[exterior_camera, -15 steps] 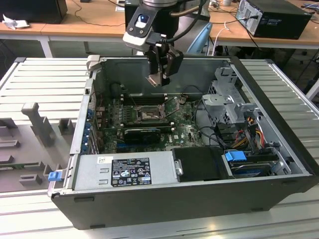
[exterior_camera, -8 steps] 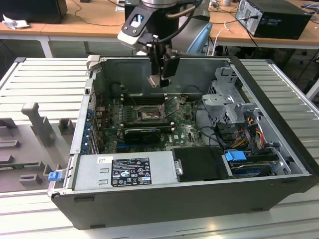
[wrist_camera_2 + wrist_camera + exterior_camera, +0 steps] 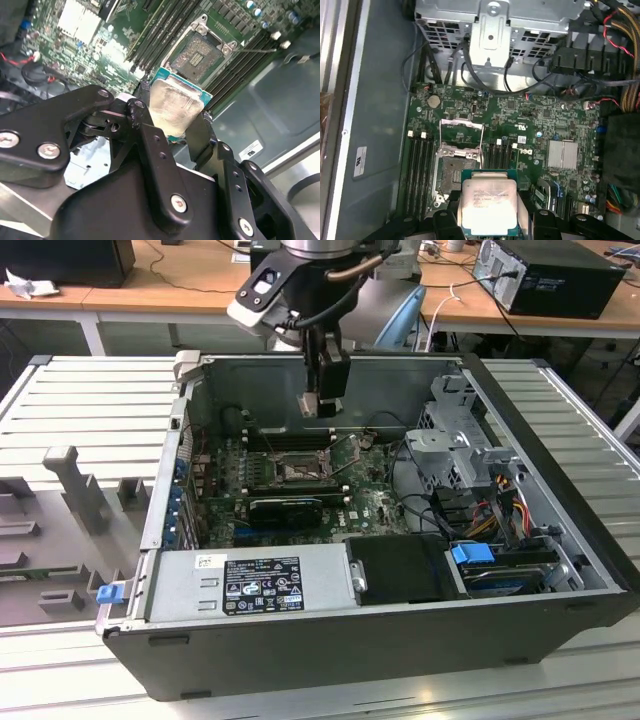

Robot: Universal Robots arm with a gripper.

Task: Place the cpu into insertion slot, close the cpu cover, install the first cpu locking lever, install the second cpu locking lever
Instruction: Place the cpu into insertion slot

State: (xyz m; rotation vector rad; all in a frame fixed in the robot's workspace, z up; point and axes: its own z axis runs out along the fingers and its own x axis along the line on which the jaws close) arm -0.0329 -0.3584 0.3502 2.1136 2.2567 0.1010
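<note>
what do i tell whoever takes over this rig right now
Gripper: jaws shut on the cpu, held above the board inside the case, close to the slot.
Slot: empty, with the cover flipped open.
Done: cpu picked up.
Left: cpu not yet in the slot and the cover not yet closed, so the job is not finished.
</note>
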